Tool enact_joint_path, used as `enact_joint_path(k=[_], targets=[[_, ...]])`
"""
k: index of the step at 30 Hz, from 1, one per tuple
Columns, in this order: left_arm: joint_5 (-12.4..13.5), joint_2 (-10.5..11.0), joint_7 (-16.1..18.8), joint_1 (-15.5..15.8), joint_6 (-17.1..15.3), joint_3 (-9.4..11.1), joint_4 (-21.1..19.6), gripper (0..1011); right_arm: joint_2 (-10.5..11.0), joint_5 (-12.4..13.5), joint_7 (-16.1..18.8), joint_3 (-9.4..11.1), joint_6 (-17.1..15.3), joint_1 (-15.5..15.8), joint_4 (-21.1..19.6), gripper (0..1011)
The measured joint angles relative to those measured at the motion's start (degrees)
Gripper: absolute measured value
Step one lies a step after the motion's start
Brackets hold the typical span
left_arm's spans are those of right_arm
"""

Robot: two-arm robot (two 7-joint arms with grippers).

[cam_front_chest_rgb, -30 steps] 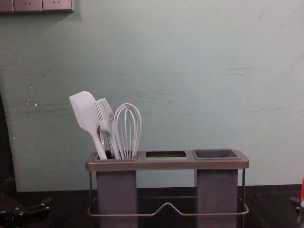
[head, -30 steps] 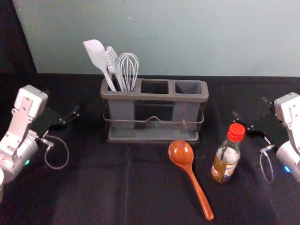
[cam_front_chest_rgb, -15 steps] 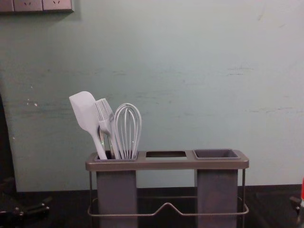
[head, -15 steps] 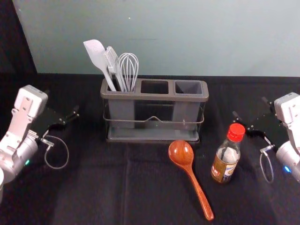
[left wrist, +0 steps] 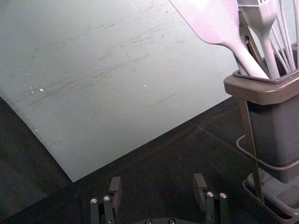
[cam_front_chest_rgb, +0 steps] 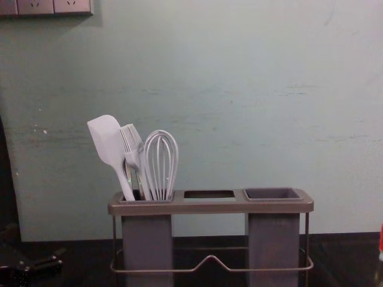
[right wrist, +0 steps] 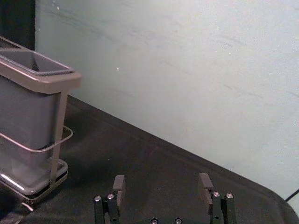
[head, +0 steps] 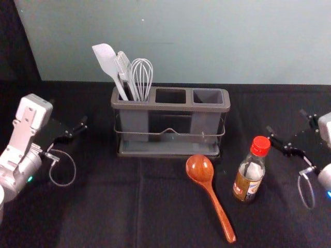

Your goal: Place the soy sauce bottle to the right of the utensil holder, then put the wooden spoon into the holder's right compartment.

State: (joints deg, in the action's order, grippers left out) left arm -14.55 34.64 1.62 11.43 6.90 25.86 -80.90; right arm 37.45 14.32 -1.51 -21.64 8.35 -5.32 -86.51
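My right gripper (head: 286, 121) is behind and to the right of the soy sauce bottle (head: 249, 173), touching nothing; in the right wrist view the gripper (right wrist: 162, 178) is open and empty. The red-capped bottle stands upright, right of the wooden spoon (head: 211, 192), which lies on the table with its bowl toward the grey utensil holder (head: 170, 107). White utensils (head: 116, 70) fill the holder's left compartment; the right compartment (head: 208, 96) is empty. Left of the holder, my left gripper (head: 68, 112) hangs idle, open in the left wrist view (left wrist: 157, 179).
A black cloth (head: 103, 206) covers the table. Behind it rises a pale green wall (head: 232, 41). The holder's wire rail (cam_front_chest_rgb: 209, 258) runs across its front. Thin cable loops hang beside both wrists.
My right gripper has moved right, away from the bottle, and it has left the right edge of the chest view. The left arm, bottle, spoon and holder have not moved.
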Motion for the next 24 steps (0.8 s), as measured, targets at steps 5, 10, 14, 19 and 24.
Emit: enact_joint_path(k=[5, 10, 14, 19, 24], targets=[[0.0, 0.0, 0.0, 0.0, 0.0, 0.0, 0.0, 1005, 2.6, 1.0, 0.9, 2.5, 0.7, 4.2, -4.0, 1003], [0.0, 0.0, 0.0, 0.0, 0.0, 0.0, 0.0, 1005, 6.2, 4.3, 3.7, 5.9, 1.7, 9.7, -8.8, 1003], [0.0, 0.0, 0.0, 0.0, 0.0, 0.0, 0.0, 1005, 8.7, 7.4, 6.1, 8.7, 2.9, 14.2, -12.2, 1003], [0.0, 0.0, 0.0, 0.0, 0.0, 0.0, 0.0, 1005, 11.4, 12.0, 9.0, 12.9, 4.5, 20.4, -16.4, 1002], [0.0, 0.0, 0.0, 0.0, 0.0, 0.0, 0.0, 1005, 12.4, 16.6, 11.9, 16.6, 6.0, 24.5, -20.0, 1003]])
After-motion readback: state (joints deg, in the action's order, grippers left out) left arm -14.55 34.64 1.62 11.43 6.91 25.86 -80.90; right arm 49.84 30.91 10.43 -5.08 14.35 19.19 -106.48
